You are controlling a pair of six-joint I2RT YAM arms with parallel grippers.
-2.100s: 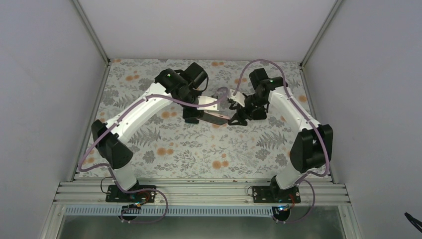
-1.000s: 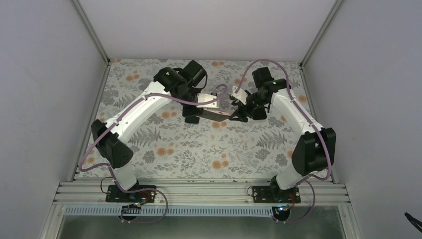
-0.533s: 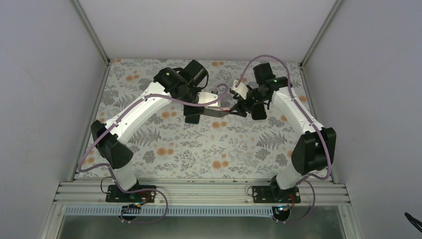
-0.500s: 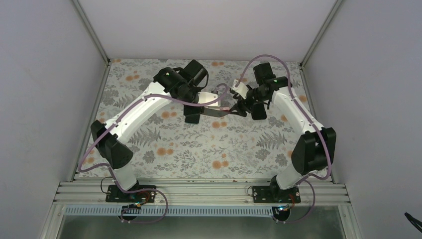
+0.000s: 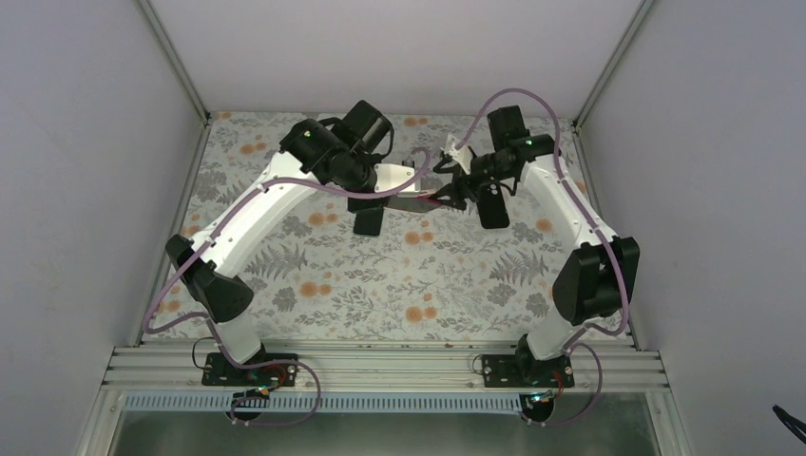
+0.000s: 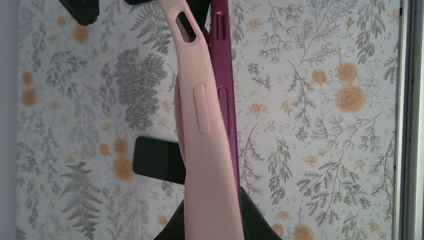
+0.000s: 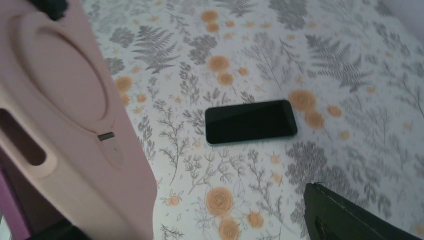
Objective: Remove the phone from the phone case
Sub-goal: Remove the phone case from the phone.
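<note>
A purple phone (image 6: pixel 222 75) sits in a pale pink phone case (image 6: pixel 200 125), held edge-up above the table. My left gripper (image 6: pixel 212 227) is shut on the lower end of both. At the upper end, the case's edge with the cutout bends away from the phone. In the top view the cased phone (image 5: pixel 418 197) hangs between my left gripper (image 5: pixel 394 190) and my right gripper (image 5: pixel 447 190). My right gripper (image 7: pixel 200 227) stands open and wide. The case's back (image 7: pixel 65 125) lies against its left side, and a sliver of the phone (image 7: pixel 9 200) shows behind it.
A bare black phone (image 5: pixel 366 220) lies flat on the floral tablecloth under the left wrist, and shows as the black phone (image 7: pixel 250 121) and the black phone (image 6: pixel 157 160) in the wrist views. Metal rails (image 5: pixel 608 57) and grey walls enclose the table.
The left gripper has carried the cased phone up and toward the back of the table. The right gripper has swung round at the case's end and its jaws have stayed wide open.
</note>
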